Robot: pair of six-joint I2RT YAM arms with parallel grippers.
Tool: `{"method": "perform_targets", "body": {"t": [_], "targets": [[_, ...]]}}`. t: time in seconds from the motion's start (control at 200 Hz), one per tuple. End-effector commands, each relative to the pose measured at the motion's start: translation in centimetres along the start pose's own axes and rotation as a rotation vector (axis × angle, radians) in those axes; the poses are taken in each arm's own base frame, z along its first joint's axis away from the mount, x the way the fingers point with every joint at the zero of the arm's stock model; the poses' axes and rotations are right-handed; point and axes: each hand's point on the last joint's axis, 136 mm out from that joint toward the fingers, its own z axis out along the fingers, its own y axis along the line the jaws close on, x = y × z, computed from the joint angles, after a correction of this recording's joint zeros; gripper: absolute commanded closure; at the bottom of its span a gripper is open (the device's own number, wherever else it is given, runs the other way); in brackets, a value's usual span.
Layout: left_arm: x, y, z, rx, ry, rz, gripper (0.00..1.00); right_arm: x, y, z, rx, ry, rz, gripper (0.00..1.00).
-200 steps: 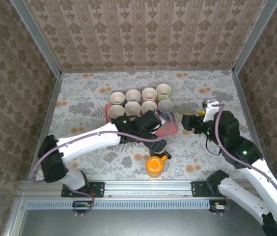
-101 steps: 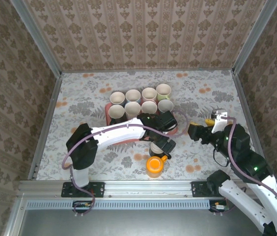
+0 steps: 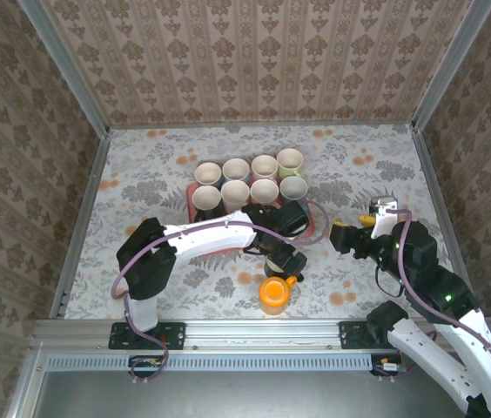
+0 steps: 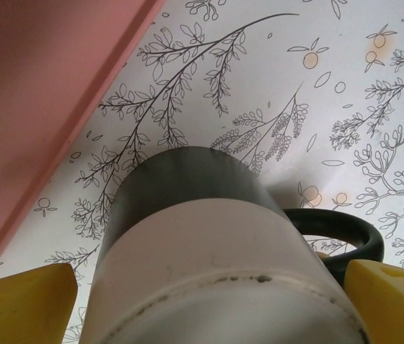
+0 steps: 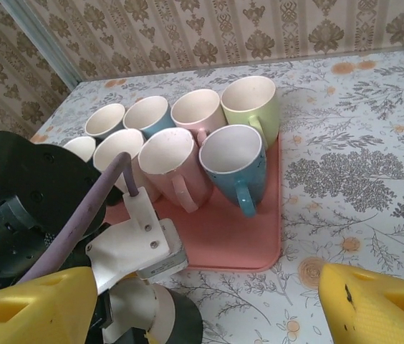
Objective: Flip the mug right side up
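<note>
A two-tone mug (image 4: 202, 251), white toward the camera and dark grey at the far end, fills the space between the yellow fingers (image 4: 19, 304) of my left gripper (image 4: 209, 304), which is just starting to close on it. Its black handle (image 4: 345, 233) sticks out to the right. In the top view this left gripper (image 3: 280, 258) sits just in front of the pink tray. The right wrist view shows the same mug (image 5: 155, 315) under the left wrist, tilted over the table. My right gripper (image 3: 343, 235) hovers to the right of it, open, with nothing between its fingers (image 5: 374, 304).
A pink tray (image 3: 308, 228) holds several upright mugs, among them a blue one (image 5: 234, 161) and a pink one (image 5: 173, 161). An orange mug (image 3: 272, 294) stands near the front edge, right below the left gripper. Patterned walls close in the table.
The left arm has folded its elbow inward while its gripper came down over the mug. The right gripper dropped back toward the near edge, then edged left toward the mug.
</note>
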Motion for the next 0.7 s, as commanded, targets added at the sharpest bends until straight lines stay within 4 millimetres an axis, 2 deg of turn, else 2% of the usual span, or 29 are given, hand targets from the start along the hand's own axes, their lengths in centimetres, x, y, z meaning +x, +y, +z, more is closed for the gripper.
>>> {"method": "perform_targets", "body": {"t": [0.0, 0.16, 0.295, 0.365, 0.435, 0.505, 0.575, 0.695], "targets": [[0.0, 0.0, -0.5, 0.018, -0.009, -0.009, 0.10, -0.3, 0.5, 0.0, -0.032, -0.020, 0.014, 0.18], [-0.2, 0.1, -0.8, 0.023, -0.024, -0.007, 0.40, -0.3, 0.7, 0.1, -0.041, -0.023, 0.021, 0.19], [-0.2, 0.3, -1.3, 0.016, -0.040, -0.004, 0.47, -0.3, 0.7, 0.0, -0.038, -0.020, 0.020, 0.20], [-0.6, 0.7, -2.3, -0.005, -0.072, 0.002, 0.50, -0.4, 0.7, -0.1, -0.041, -0.021, 0.021, 0.20], [-1.3, 0.9, -4.0, -0.017, -0.125, 0.009, 0.52, -0.7, 0.9, -0.3, -0.044, -0.023, 0.021, 0.20], [-2.1, 1.0, -6.6, -0.029, -0.203, 0.016, 0.55, -1.1, 1.2, -0.7, -0.056, -0.025, 0.015, 0.20], [-3.2, 1.2, -9.7, -0.040, -0.306, 0.025, 0.59, -1.6, 1.4, -1.0, -0.060, -0.030, 0.011, 0.20], [-4.6, 0.8, -15.3, -0.012, -0.534, 0.044, 0.61, -2.7, 1.5, -1.8, -0.060, -0.056, 0.001, 0.20]]}}
